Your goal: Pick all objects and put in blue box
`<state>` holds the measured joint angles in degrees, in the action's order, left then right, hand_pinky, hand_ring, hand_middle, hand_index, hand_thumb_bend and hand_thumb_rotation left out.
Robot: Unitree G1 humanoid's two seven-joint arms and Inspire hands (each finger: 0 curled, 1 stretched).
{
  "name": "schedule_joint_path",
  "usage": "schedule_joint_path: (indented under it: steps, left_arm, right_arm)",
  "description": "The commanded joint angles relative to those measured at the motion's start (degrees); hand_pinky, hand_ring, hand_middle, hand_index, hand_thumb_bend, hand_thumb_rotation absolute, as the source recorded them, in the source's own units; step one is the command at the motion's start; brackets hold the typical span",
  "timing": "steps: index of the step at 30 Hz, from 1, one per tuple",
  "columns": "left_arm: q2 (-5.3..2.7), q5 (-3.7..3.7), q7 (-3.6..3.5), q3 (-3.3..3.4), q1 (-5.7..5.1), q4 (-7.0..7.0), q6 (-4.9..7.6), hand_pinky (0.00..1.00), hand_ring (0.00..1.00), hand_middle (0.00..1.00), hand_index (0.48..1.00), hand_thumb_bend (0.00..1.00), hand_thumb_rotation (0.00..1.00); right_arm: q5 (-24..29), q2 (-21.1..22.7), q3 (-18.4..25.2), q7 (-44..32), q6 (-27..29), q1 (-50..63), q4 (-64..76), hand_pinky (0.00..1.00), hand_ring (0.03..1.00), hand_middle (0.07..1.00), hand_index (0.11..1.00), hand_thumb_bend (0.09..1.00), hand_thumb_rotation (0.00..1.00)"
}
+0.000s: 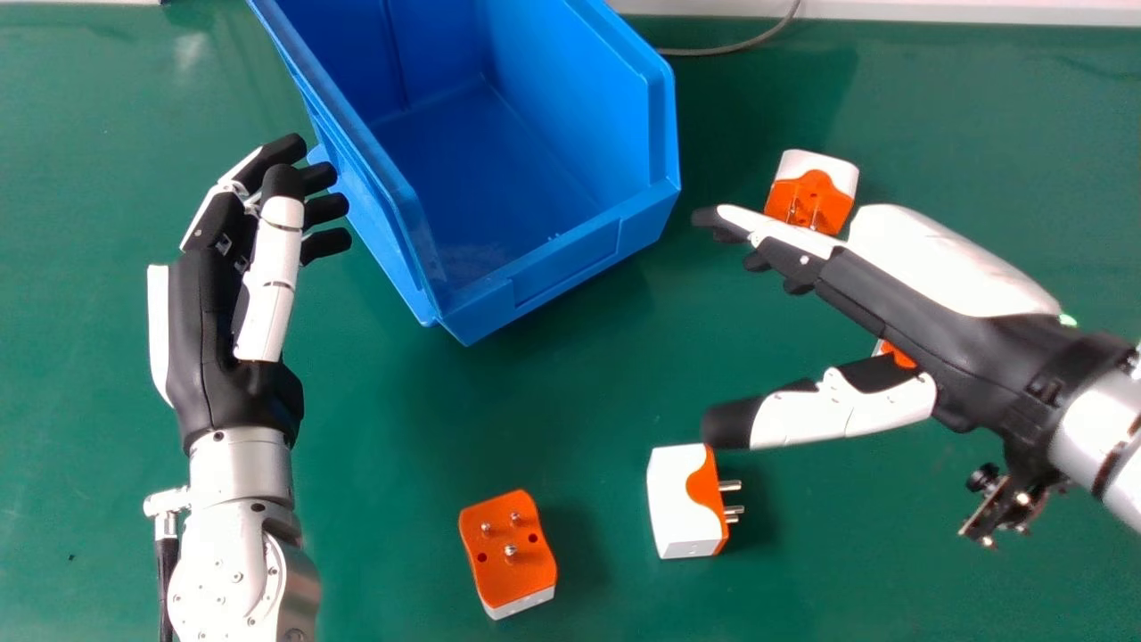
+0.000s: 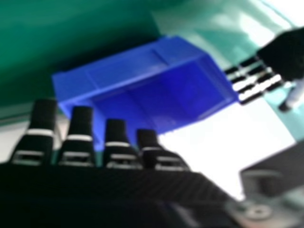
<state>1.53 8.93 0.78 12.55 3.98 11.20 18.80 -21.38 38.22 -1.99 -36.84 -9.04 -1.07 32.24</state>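
Straight fingers (image 1: 775, 229) on the right hand (image 1: 954, 352), at right, stand wide of its thumb. A mostly hidden orange piece (image 1: 898, 356) shows behind that hand; one plug adapter (image 1: 813, 196) sits just above it, another (image 1: 682, 504) below the thumb, a third (image 1: 508, 553) at bottom centre. Relaxed fingers on the left hand (image 1: 209, 374) are beside the blue box (image 1: 570, 259), top centre.

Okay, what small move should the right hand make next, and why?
I'd probably ease the right hand back toward the robot and down around the white-and-orange plug adapter whose prongs point to the robot's right. The hand is open and empty, and in the head view its thumb tip shows right by that adapter's corner, so it seems the handiest pick.
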Motion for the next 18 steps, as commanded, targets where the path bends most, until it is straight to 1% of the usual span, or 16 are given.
schedule_joint_path:
  steps: [1, 2, 3, 5, 6, 7, 9, 10, 12, 13, 14, 16, 18]
  left_arm:
    - [0.51, -0.55, 0.18, 0.01, 0.53, -0.62, 0.13, 0.62, 0.67, 0.7, 0.719, 0.56, 0.63]
    - [0.54, -0.65, 0.23, 0.06, 0.65, -0.38, 0.29, 0.62, 0.67, 0.7, 0.719, 0.56, 0.63]
    - [0.57, -0.61, 0.16, 0.1, 0.74, -0.18, 0.44, 0.62, 0.66, 0.7, 0.718, 0.56, 0.64]
    - [0.62, -0.48, 0.01, 0.1, 0.79, -0.03, 0.57, 0.62, 0.66, 0.7, 0.718, 0.56, 0.64]
    - [0.64, -0.47, 0.02, 0.1, 0.78, -0.08, 0.46, 0.62, 0.66, 0.69, 0.718, 0.57, 0.64]
    - [0.69, -0.6, 0.05, 0.08, 0.79, 0.0, 0.59, 0.62, 0.66, 0.69, 0.718, 0.57, 0.64]
    - [0.7, -0.47, 0.0, 0.12, 0.81, 0.02, 0.53, 0.62, 0.66, 0.69, 0.718, 0.57, 0.64]
    - [0.71, -0.65, 0.16, 0.11, 0.8, 0.01, 0.5, 0.62, 0.66, 0.69, 0.718, 0.57, 0.64]
    - [0.82, -0.86, 0.28, 0.14, 0.86, 0.27, 0.68, 0.62, 0.66, 0.69, 0.718, 0.57, 0.64]
    - [0.9, -0.86, 0.24, 0.19, 0.89, 0.5, 0.84, 0.62, 0.66, 0.69, 0.718, 0.57, 0.64]
    - [0.94, -0.73, 0.18, 0.26, 0.92, 0.64, 0.85, 0.62, 0.66, 0.7, 0.718, 0.57, 0.64]
    - [1.02, -0.57, 0.14, 0.33, 0.85, 0.64, 0.7, 0.62, 0.66, 0.7, 0.718, 0.57, 0.64]
    - [1.13, -0.61, 0.2, 0.37, 0.58, 0.33, 0.65, 0.62, 0.66, 0.7, 0.718, 0.57, 0.64]
  right_arm:
    - [-1.8, 3.2, -0.9, -3.9, -2.9, -3.8, 3.1, 0.77, 0.856, 0.922, 0.934, 0.84, 0.76]
    - [-2.5, 4.2, -1.6, -5.9, -4.4, -5.0, 3.9, 0.77, 0.856, 0.922, 0.934, 0.84, 0.76]
    - [-3.1, 5.1, -2.3, -7.8, -5.9, -6.4, 4.8, 0.77, 0.854, 0.923, 0.934, 0.862, 0.72]
    - [-3.7, 6.1, -3.3, -10.4, -8.0, -8.3, 6.0, 0.77, 0.854, 0.923, 0.934, 0.862, 0.72]
    - [-3.9, 6.4, -3.8, -11.4, -9.1, -9.2, 6.5, 0.77, 0.861, 0.928, 0.934, 0.886, 0.69]
    - [-4.2, 6.8, -4.4, -12.5, -10.1, -10.1, 7.1, 0.77, 0.861, 0.928, 0.934, 0.886, 0.69]
    - [-5.0, 7.1, -5.4, -14.3, -12.1, -11.8, 8.2, 0.77, 0.861, 0.928, 0.934, 0.886, 0.69]
    - [-5.6, 7.5, -6.2, -15.4, -13.0, -12.9, 8.7, 0.77, 0.868, 0.931, 0.932, 0.905, 0.64]
    - [-6.7, 8.1, -7.7, -17.2, -14.8, -15.0, 9.6, 0.77, 0.868, 0.931, 0.932, 0.905, 0.64]
    - [-7.5, 8.3, -8.9, -18.8, -16.0, -16.8, 10.0, 0.77, 0.868, 0.931, 0.932, 0.905, 0.64]
    - [-8.1, 8.4, -10.1, -20.4, -17.3, -18.4, 10.2, 0.76, 0.875, 0.933, 0.928, 0.92, 0.6]
    - [-9.7, 8.4, -12.5, -22.8, -19.3, -21.1, 10.6, 0.76, 0.875, 0.933, 0.928, 0.92, 0.6]
    - [-11.6, 7.8, -14.4, -23.9, -20.8, -22.3, 11.1, 0.76, 0.875, 0.933, 0.928, 0.92, 0.6]
